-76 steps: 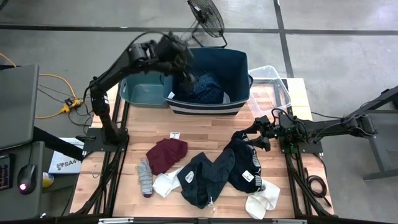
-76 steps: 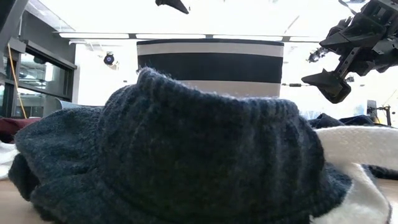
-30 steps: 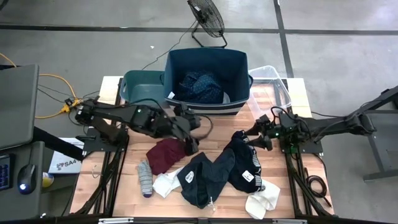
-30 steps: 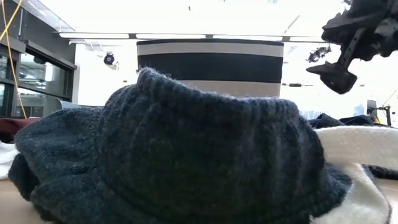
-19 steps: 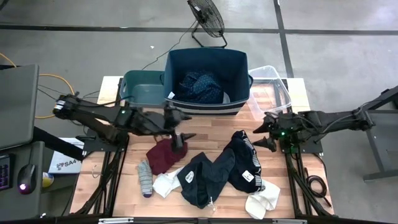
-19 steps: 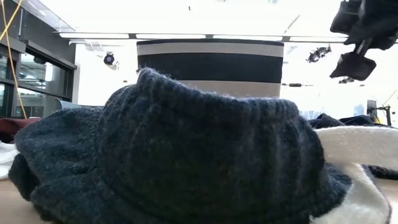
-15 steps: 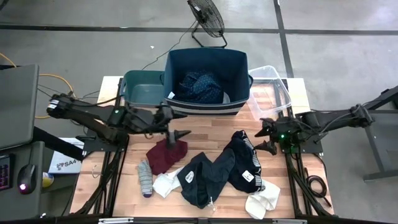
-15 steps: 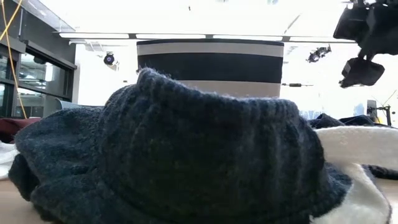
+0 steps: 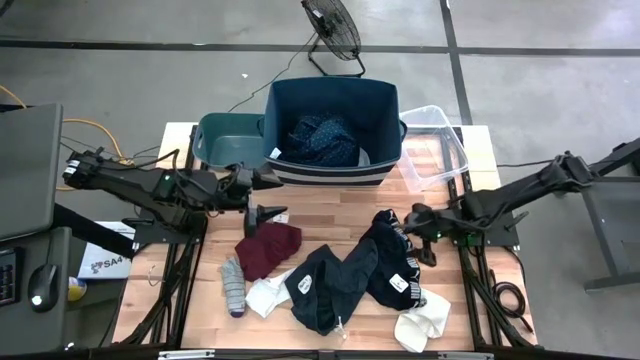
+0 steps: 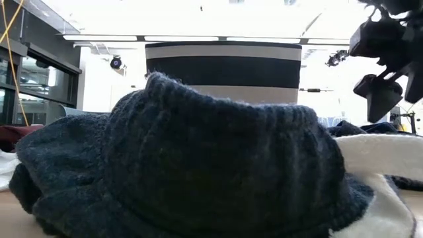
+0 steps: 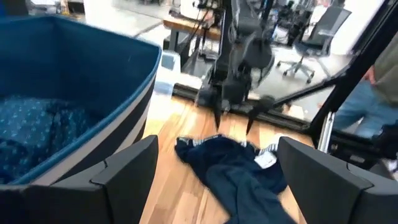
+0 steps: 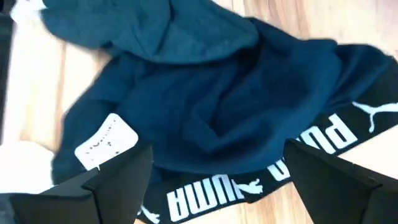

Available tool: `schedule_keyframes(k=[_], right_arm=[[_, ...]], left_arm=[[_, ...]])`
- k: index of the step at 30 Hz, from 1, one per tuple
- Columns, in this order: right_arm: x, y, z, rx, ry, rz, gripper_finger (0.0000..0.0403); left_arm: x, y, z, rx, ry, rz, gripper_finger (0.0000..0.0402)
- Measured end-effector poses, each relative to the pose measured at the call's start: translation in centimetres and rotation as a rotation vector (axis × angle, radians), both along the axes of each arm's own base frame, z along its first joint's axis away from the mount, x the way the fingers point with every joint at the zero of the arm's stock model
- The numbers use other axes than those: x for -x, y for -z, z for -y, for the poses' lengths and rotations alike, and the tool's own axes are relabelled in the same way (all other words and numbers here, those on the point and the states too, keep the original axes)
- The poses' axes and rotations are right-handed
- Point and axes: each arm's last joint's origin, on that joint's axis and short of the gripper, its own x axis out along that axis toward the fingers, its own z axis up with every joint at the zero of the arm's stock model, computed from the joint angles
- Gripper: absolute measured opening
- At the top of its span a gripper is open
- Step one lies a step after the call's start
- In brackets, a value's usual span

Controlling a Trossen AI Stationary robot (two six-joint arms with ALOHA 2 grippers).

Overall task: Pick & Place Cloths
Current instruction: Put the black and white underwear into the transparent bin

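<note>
Cloths lie spread on the wooden table: a maroon one (image 9: 267, 248), a grey sock (image 9: 233, 285), a white sock (image 9: 266, 296), two black garments with white tags (image 9: 325, 285) (image 9: 392, 262) and white socks (image 9: 420, 326). A navy dotted cloth (image 9: 322, 140) lies in the navy bin (image 9: 388, 120). My left gripper (image 9: 273, 195) is open and nearly level, left of the bin's front and beyond the maroon cloth. My right gripper (image 9: 418, 235) is open and points down over the right black garment's logo waistband (image 12: 249, 186), its fingers apart from the cloth.
A teal bin (image 9: 213, 150) stands left of the navy bin and a clear bin (image 9: 446, 165) to its right, along the far edge. A floor fan (image 9: 331, 28) stands behind the table. Up close in the low view, a dark knitted cloth (image 10: 185, 172) blocks most of the table.
My left gripper has drawn back from over the maroon cloth toward the table's left and far side and tipped up from pointing down to nearly level, staying open. My right gripper has tipped downward and shifted over the right black garment's edge, staying open. The cloths have not moved.
</note>
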Motion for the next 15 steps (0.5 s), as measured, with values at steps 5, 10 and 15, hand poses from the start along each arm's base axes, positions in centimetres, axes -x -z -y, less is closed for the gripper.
schedule_keyframes(k=[5,10,15], right_arm=[[-1.3,1.1,-0.3,0.025,0.015,-0.021,0.0353],[-2.4,2.0,-0.6,0.046,-0.005,-0.031,0.0353],[-3.1,3.0,-0.7,0.085,0.024,-0.054,0.0353]], left_arm=[[0.0,0.1,0.1,0.005,0.039,-0.009,0.0324],[-0.1,0.1,0.3,0.011,0.085,-0.013,0.0324],[0.2,0.0,0.2,-0.027,0.097,-0.011,0.0324]])
